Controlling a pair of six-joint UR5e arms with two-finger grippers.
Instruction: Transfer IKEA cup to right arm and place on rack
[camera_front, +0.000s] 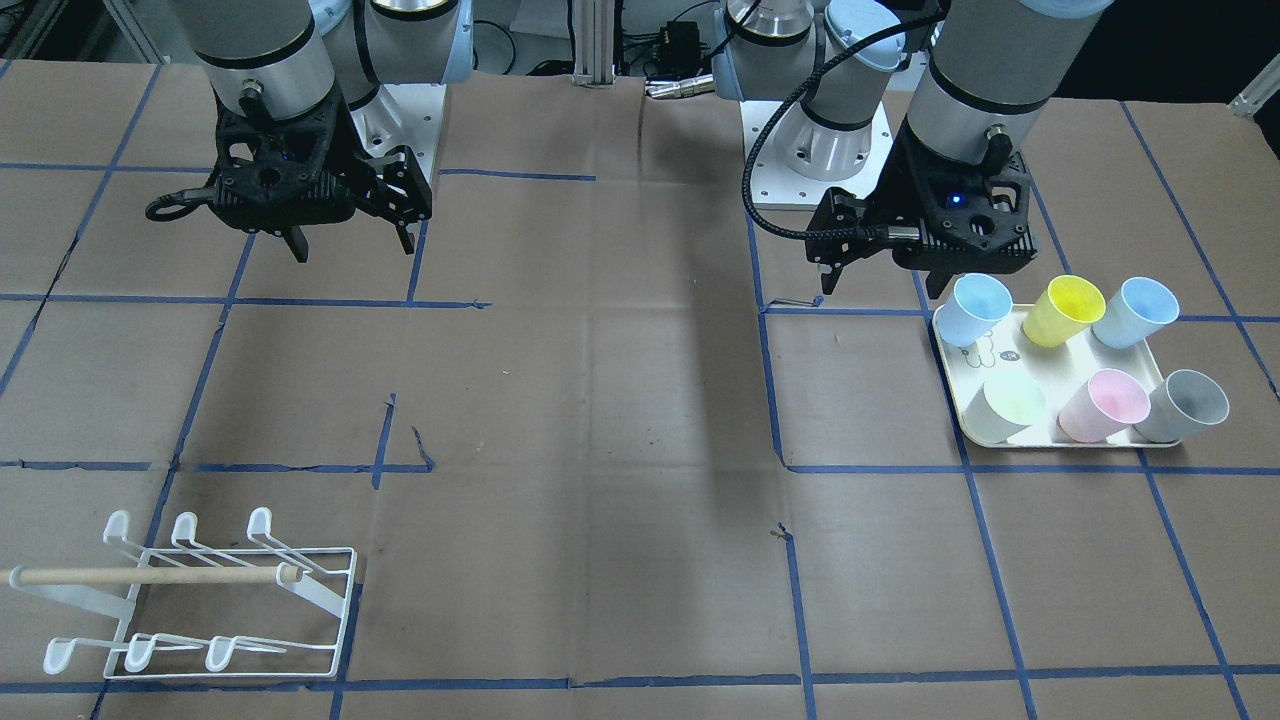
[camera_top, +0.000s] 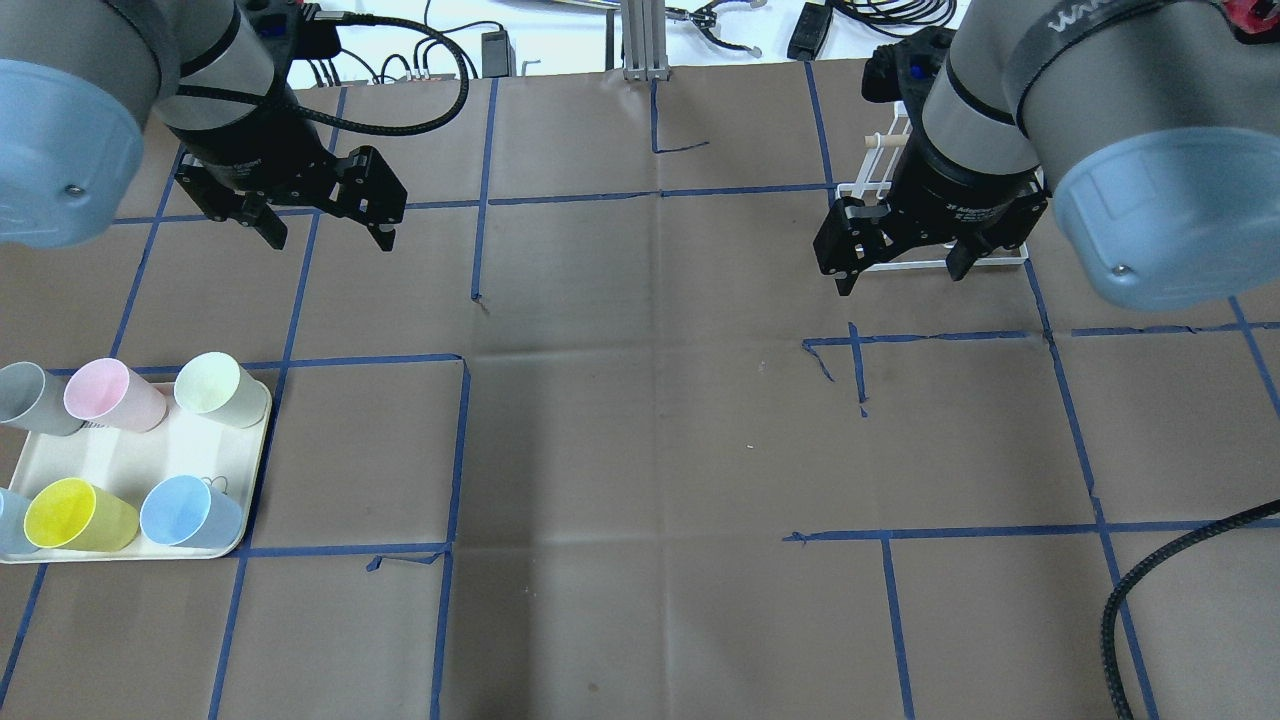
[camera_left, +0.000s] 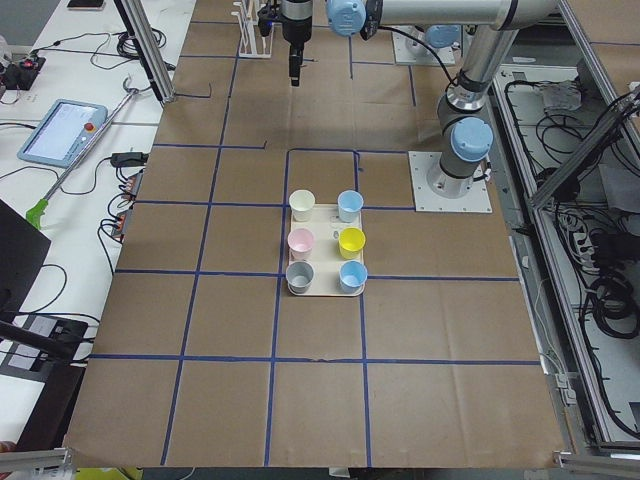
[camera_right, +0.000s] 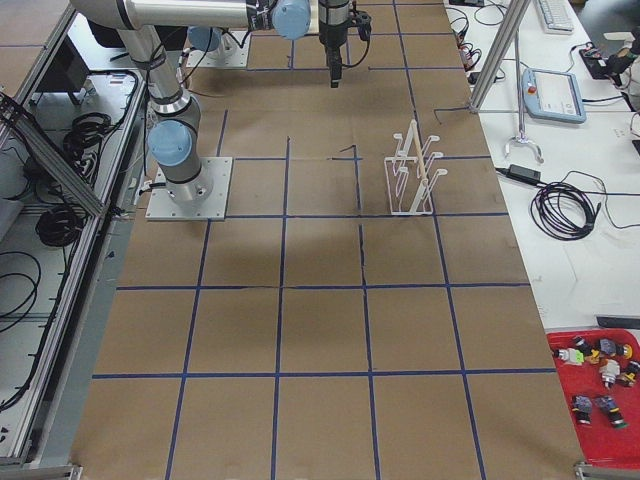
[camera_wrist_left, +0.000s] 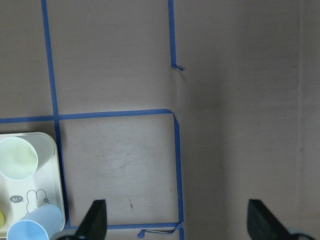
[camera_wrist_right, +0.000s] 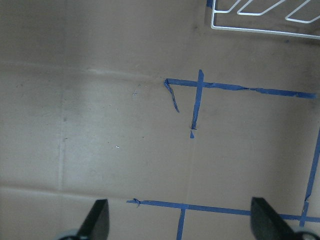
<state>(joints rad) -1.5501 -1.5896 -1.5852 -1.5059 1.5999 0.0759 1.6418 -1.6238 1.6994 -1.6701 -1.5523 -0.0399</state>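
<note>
Your left fingers (camera_top: 380, 205) and right fingers (camera_top: 848, 250) hung wide open, empty; cups (camera_top: 110, 395) stood on the left side of the desk (camera_top: 640, 420).

The table (camera_front: 600, 400) is brown with blue tape (camera_front: 771, 400) lines. Near the black left gripper (camera_top: 330, 234), the cream tray (camera_front: 1055, 362) (with a small drawing) carries a yellow cup (camera_front: 1066, 308), a pink cup (camera_front: 1105, 403), a grey cup (camera_front: 1186, 405), a pale green cup (camera_front: 1012, 405), two light blue cups (camera_front: 978, 308) (camera_front: 1138, 311). The rack (camera_front: 312, 594) is white.

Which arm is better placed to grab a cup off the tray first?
Left. The left arm hangs with open jaws right beside the tray of cups; the right arm is far off, toward the rack.
</note>
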